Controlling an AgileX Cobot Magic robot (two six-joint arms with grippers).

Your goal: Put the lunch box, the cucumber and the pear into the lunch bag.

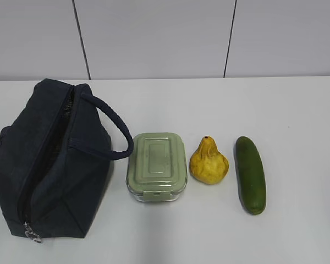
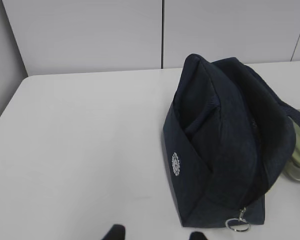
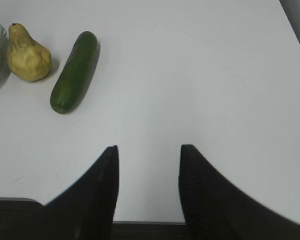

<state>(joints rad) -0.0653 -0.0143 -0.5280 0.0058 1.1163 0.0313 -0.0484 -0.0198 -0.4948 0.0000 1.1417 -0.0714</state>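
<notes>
Starting closest in: our right gripper [image 3: 147, 165] has its jaws spread with nothing between them, just bare table [image 3: 200, 75] under it. Ahead and off to its left lie the cucumber [image 3: 73, 71], then the pear [image 3: 27, 54] just beside it, with the lunch box [image 1: 157, 166] barely peeking in at the frame edge.

Our left gripper [image 2: 157, 234] only shows two fingertips, apart and empty. The lunch bag [image 2: 225, 145] sits ahead and to its right, ring pull [image 2: 238, 225] on the near end.

What worries us: the bag's zipper looks open but the fabric is floppy, so dropping anything in without holding the mouth open could just collapse it. The cucumber is round and could roll off if nudged, and the pear is lumpy to grip.

Labels: a small round white logo [image 2: 176, 163] on the bag's side, too small to read.
</notes>
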